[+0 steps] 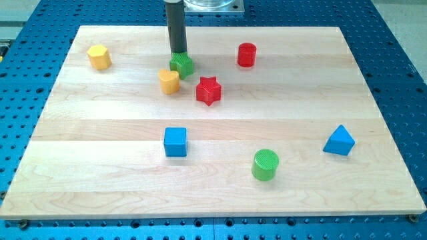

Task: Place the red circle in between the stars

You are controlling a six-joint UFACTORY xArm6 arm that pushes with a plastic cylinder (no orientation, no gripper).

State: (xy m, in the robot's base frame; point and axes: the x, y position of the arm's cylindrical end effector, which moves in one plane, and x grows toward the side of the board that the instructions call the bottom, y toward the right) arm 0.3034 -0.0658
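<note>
Jaws are missing here: just my tip (178,55), touching the green star (181,65).
Red circle (247,55) sits far right of the red star (208,90), so it needs pushing left.

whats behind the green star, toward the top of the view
My tip stands right behind the green star, its dark rod rising out of the view's top. The rod's end covers the star's back edge, so contact there cannot be seen. Beyond it the wooden board shows, then the blue table.

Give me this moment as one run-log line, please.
my tip: at green star, top edge | red circle: right of stars, untouched | red star: lower right of green star
</note>
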